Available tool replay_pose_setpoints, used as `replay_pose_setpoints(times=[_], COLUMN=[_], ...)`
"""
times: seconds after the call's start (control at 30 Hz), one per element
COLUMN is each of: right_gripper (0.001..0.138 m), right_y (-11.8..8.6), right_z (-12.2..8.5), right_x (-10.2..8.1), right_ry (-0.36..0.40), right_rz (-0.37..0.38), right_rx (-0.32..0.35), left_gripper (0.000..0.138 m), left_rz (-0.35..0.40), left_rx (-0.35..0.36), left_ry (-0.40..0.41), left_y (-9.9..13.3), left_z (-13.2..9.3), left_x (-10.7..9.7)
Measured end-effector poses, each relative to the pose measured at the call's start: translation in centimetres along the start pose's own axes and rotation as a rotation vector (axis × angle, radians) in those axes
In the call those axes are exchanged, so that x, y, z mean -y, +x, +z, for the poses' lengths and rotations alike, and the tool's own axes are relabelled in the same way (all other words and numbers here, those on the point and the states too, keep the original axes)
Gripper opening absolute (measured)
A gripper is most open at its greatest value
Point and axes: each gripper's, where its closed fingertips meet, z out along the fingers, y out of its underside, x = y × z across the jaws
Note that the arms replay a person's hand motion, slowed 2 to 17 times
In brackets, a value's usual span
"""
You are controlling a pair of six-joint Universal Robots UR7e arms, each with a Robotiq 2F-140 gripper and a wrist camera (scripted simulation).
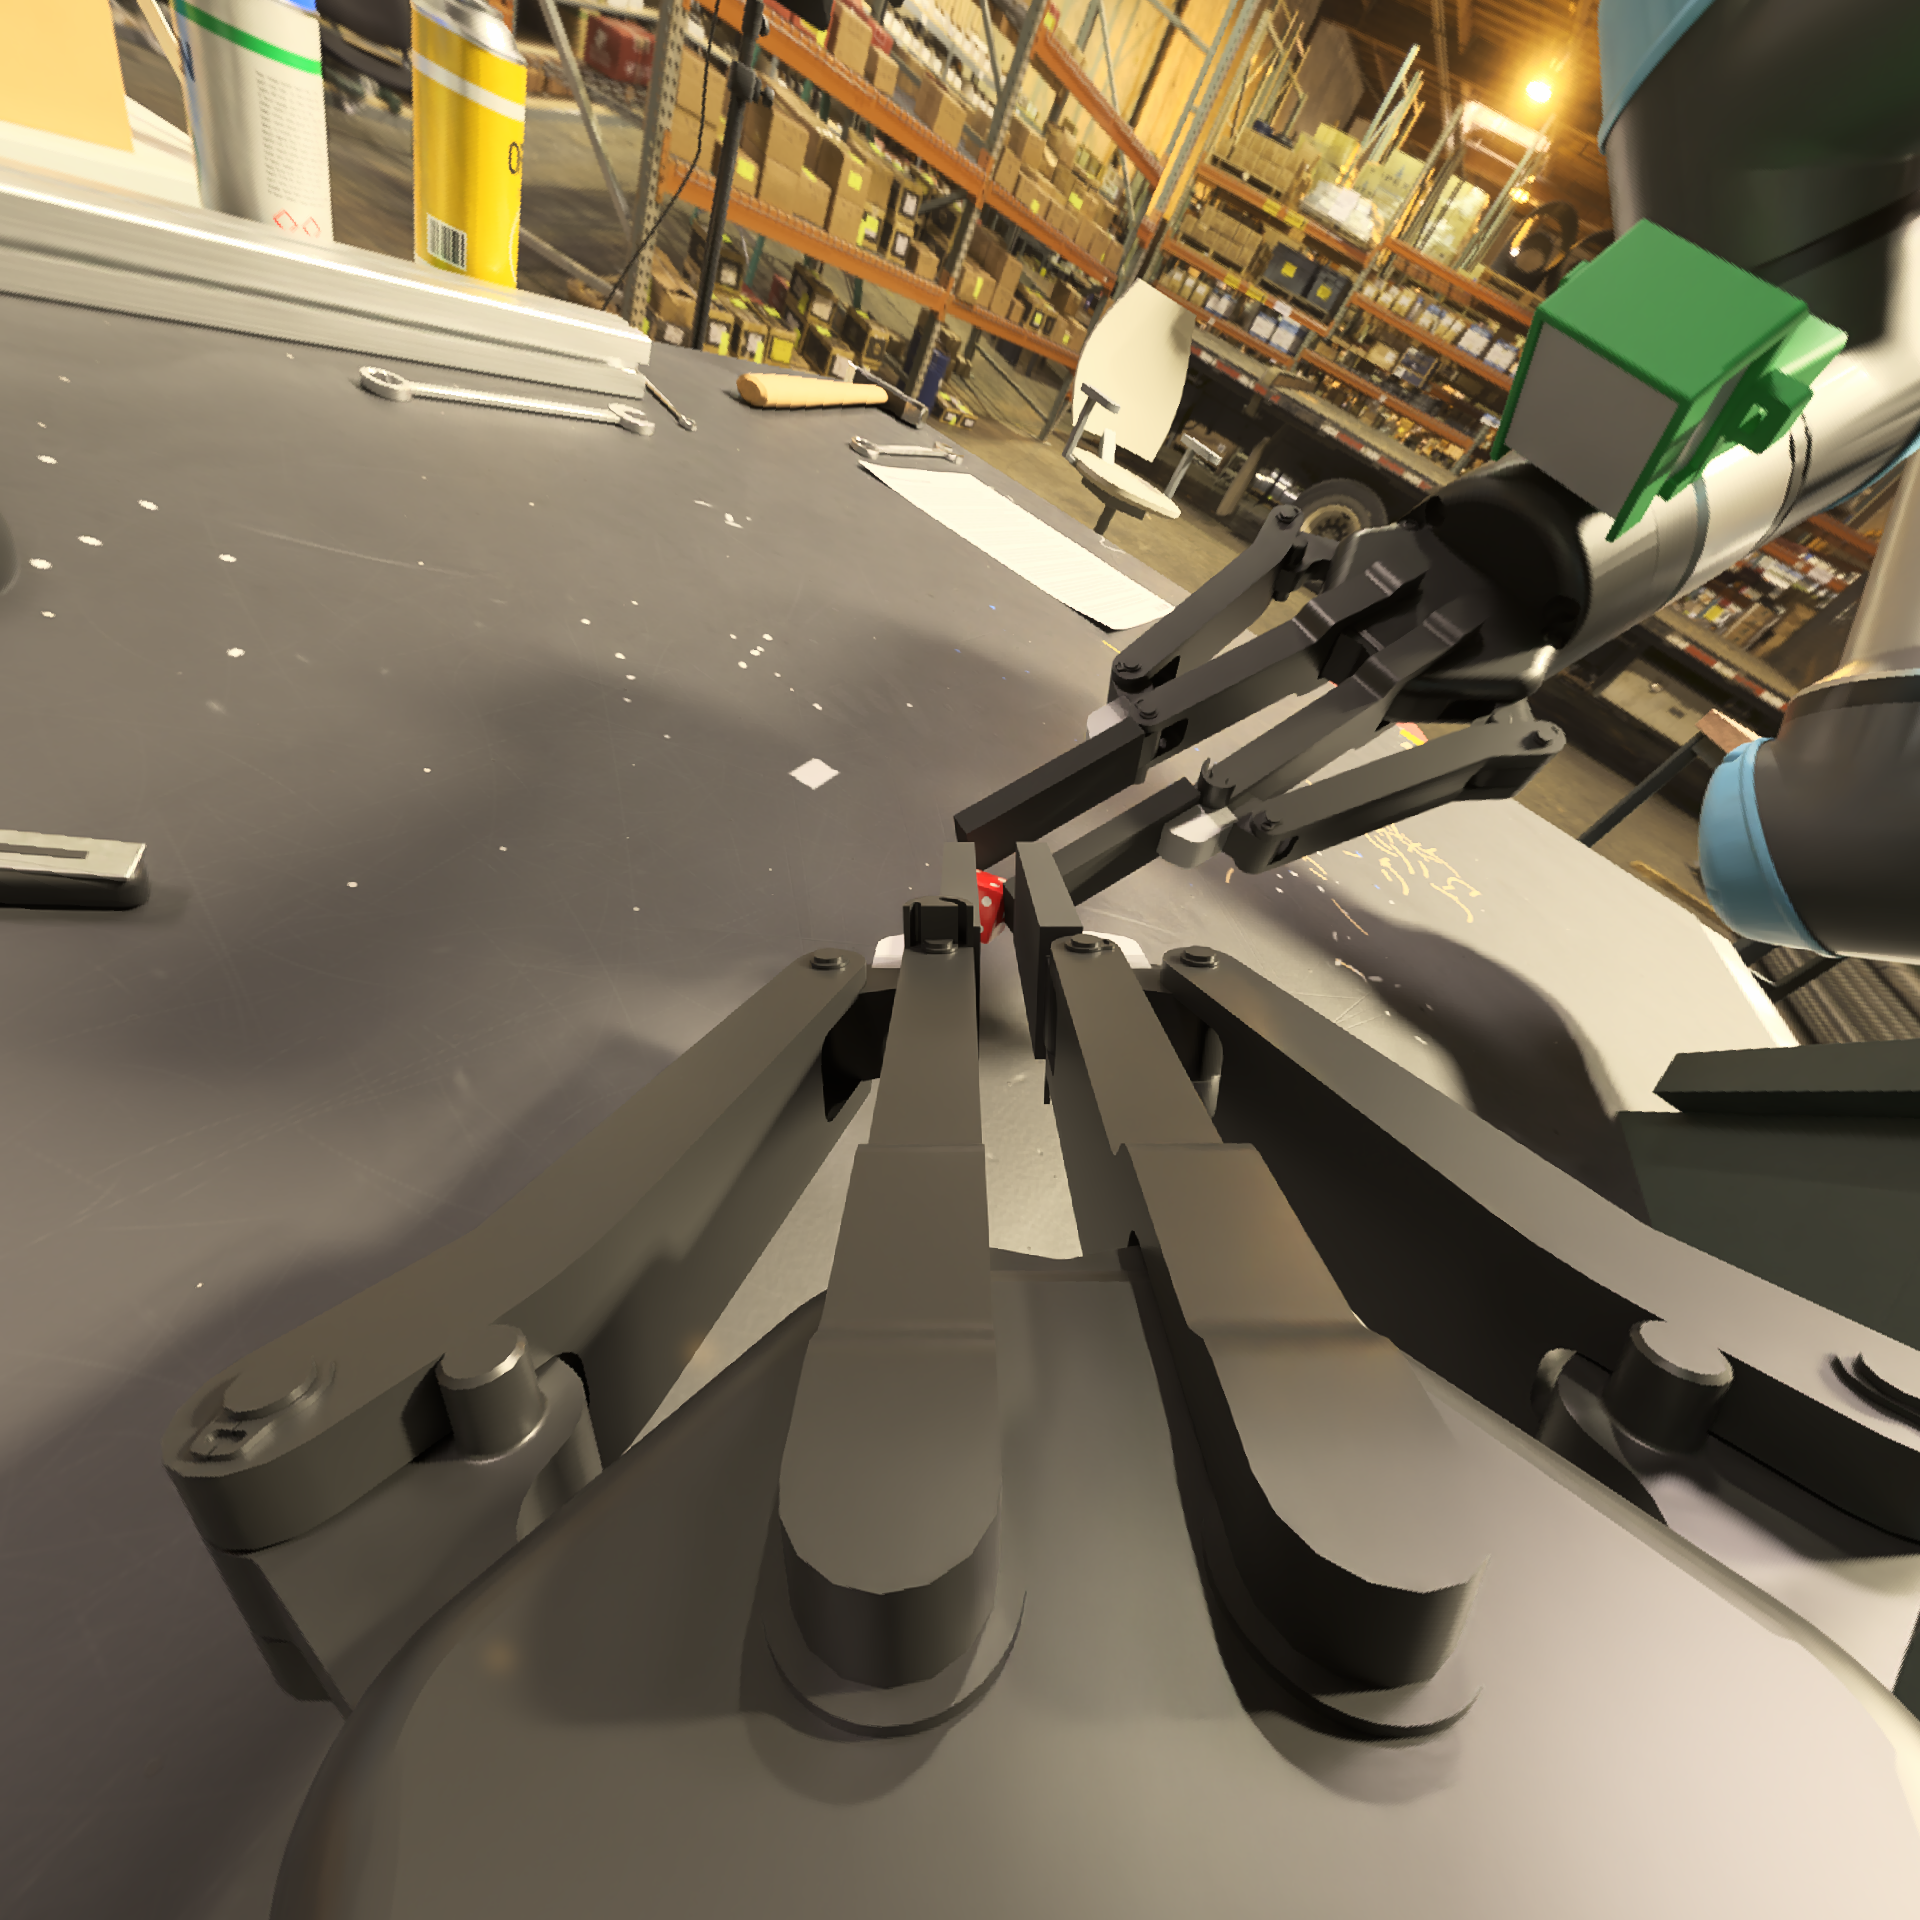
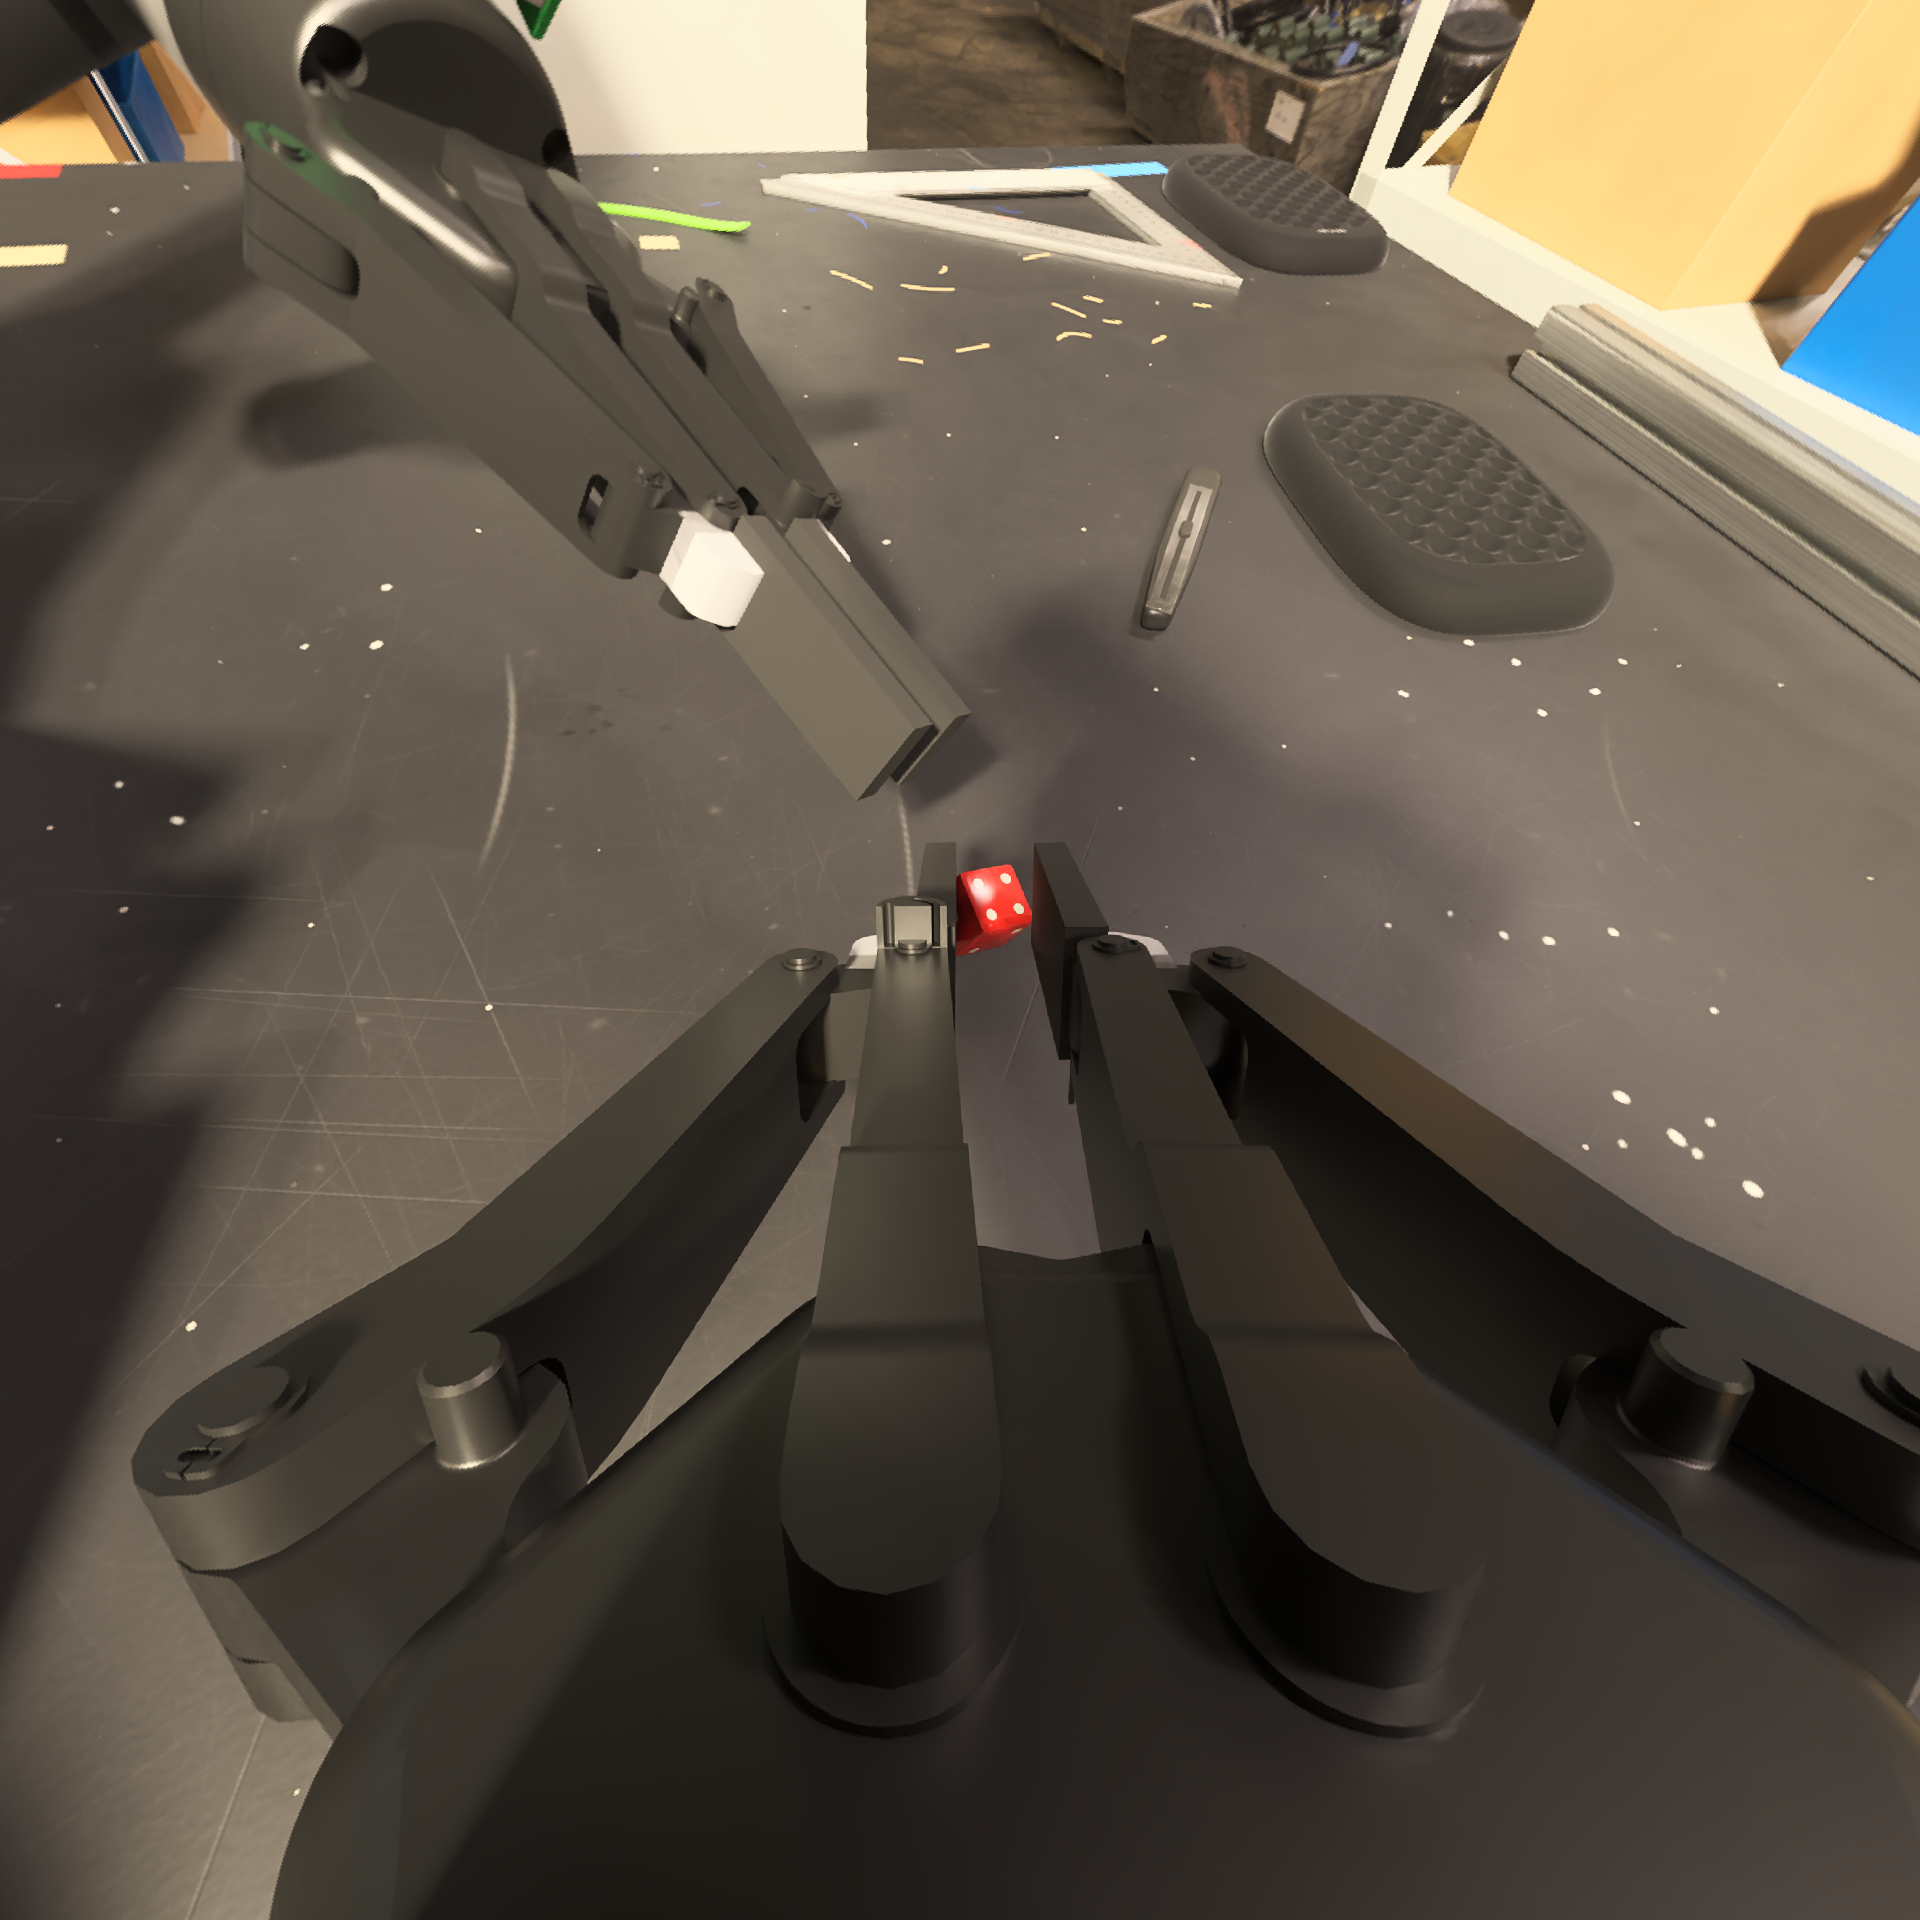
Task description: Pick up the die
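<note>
A small red die point(image 2: 992, 906) with white pips sits tilted between the fingers of my right gripper point(image 2: 994, 864), which is shut on it just above the dark grey table point(image 2: 416, 935). In the left wrist view the die point(image 1: 990, 902) shows as a red sliver beyond my left gripper point(image 1: 1000, 871). The right gripper's fingers point(image 1: 1049, 795) reach in there from the right. My left gripper point(image 2: 916, 750) is shut and empty, its tips hovering just up and left of the die.
Two dark textured pads point(image 2: 1434, 509) point(image 2: 1273, 208), a small metal bar point(image 2: 1179, 551) and a white triangle ruler point(image 2: 997, 208) lie beyond the die. Wrenches point(image 1: 499, 400), a sheet of paper point(image 1: 1018, 540), a yellow can point(image 1: 468, 145) and a silver can point(image 1: 260, 114) stand at the table's far side.
</note>
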Motion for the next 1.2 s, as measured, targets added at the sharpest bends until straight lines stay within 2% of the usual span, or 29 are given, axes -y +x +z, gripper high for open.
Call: replay_pose_setpoints(times=[0.3, 0.53, 0.77, 0.97, 1.2], right_gripper=[0.020, 0.020, 0.020, 0.020, 0.020], right_y=[-0.1, -0.2, 0.1, 0.1, -0.4], right_z=[-0.4, -1.0, -1.4, -1.8, -1.9], right_x=[0.2, 0.6, 0.7, 0.7, 0.5], right_ry=[0.038, 0.073, 0.080, 0.087, 0.095], right_rz=[-0.016, -0.041, -0.094, -0.154, -0.202], right_rx=[-0.041, -0.073, -0.145, -0.199, -0.224], left_gripper=[0.014, 0.016, 0.018, 0.019, 0.020], left_rz=[-0.085, -0.199, -0.329, -0.388, -0.392], left_rx=[-0.101, -0.253, -0.393, -0.430, -0.416], left_ry=[-0.063, -0.129, -0.156, -0.149, -0.153], left_y=[0.2, 1.1, 1.7, 1.6, 1.3], left_z=[1.2, 2.1, 2.5, 2.8, 2.9], left_x=[0.5, 0.7, 1.3, 1.4, 0.7])
